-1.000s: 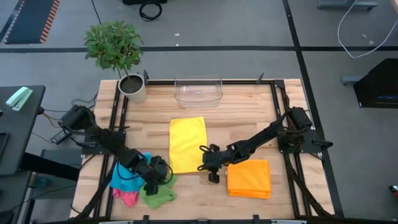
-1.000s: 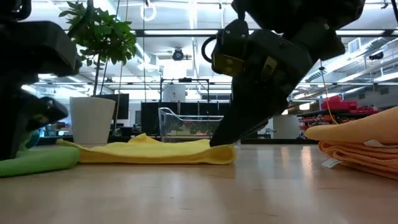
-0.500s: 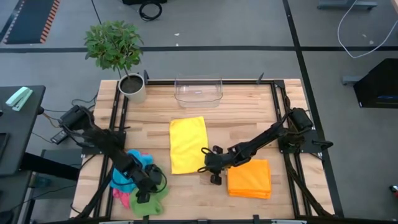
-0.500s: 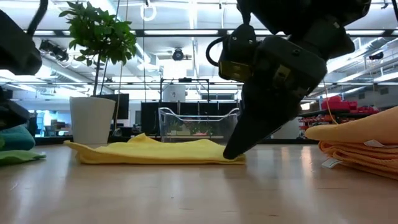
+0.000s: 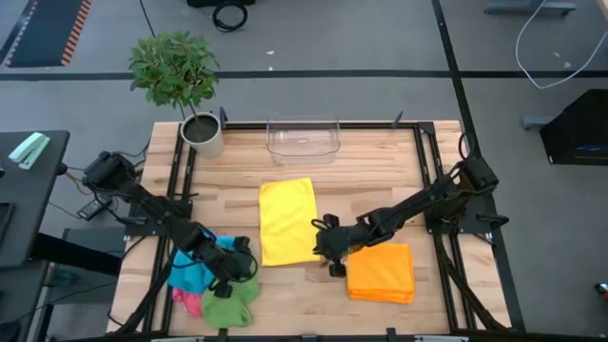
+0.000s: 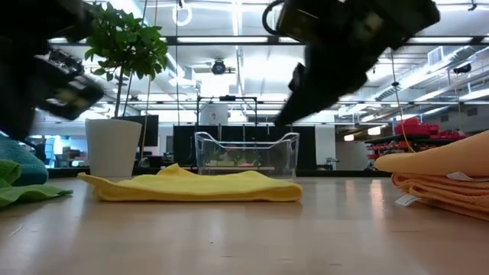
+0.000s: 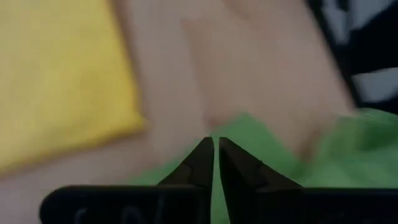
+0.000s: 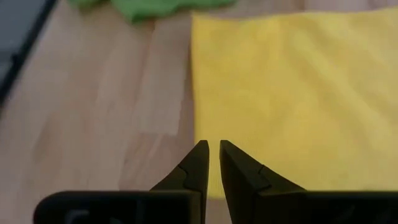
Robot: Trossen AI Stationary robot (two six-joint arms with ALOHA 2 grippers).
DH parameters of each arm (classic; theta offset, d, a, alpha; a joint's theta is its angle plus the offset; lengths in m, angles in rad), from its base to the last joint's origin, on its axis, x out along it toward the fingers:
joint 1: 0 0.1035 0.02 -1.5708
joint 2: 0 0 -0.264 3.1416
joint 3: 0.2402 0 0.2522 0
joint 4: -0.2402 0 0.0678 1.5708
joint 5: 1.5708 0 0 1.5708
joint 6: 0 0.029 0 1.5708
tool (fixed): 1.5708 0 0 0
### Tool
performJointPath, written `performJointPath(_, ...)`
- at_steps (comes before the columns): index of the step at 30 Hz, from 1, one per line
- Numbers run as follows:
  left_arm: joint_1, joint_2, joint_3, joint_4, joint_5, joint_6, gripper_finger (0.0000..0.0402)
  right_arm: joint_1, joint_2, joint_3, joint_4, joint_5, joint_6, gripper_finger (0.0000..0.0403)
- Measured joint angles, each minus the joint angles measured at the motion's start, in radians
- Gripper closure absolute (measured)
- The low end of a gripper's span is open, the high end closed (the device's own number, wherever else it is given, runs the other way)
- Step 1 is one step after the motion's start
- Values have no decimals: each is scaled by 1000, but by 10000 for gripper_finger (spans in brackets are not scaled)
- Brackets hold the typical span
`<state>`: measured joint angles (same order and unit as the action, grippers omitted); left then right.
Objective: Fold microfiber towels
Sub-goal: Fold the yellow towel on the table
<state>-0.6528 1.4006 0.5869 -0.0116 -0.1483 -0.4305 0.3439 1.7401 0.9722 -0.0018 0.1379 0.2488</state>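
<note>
Soft, limp cloth all round: nearest the front edge a green towel [image 5: 231,301] lies crumpled with blue [image 5: 195,273] and pink [image 5: 190,302] ones. The left gripper [image 5: 228,284] sits over it, fingers nearly together, nothing visibly held. Farther right, the orange stack [image 5: 381,273] sits folded. The right gripper [image 5: 328,258], fingers nearly together and empty, hangs at the half-folded yellow towel [image 5: 287,219]. Light and floppy, I'd say; best pinched at a corner or edge.

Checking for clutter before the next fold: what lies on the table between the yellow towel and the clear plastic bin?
Nothing: in the high view, only bare wooden tabletop separates the yellow towel from the clear plastic bin.
</note>
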Motion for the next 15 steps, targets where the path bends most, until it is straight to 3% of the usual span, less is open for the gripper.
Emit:
performJointPath(4, 37, 2, 0, 22, -135, 141, 341, 28, 34, -2, -30, 3, -81, 342)
performJointPath(10, 84, 63, 4, 122, -136, 316, 272, 54, 51, -1, -24, 3, -168, 305)
performJointPath(15, 86, 138, 2, 151, -136, 351, 216, 53, 60, -1, -22, 3, -167, 278)
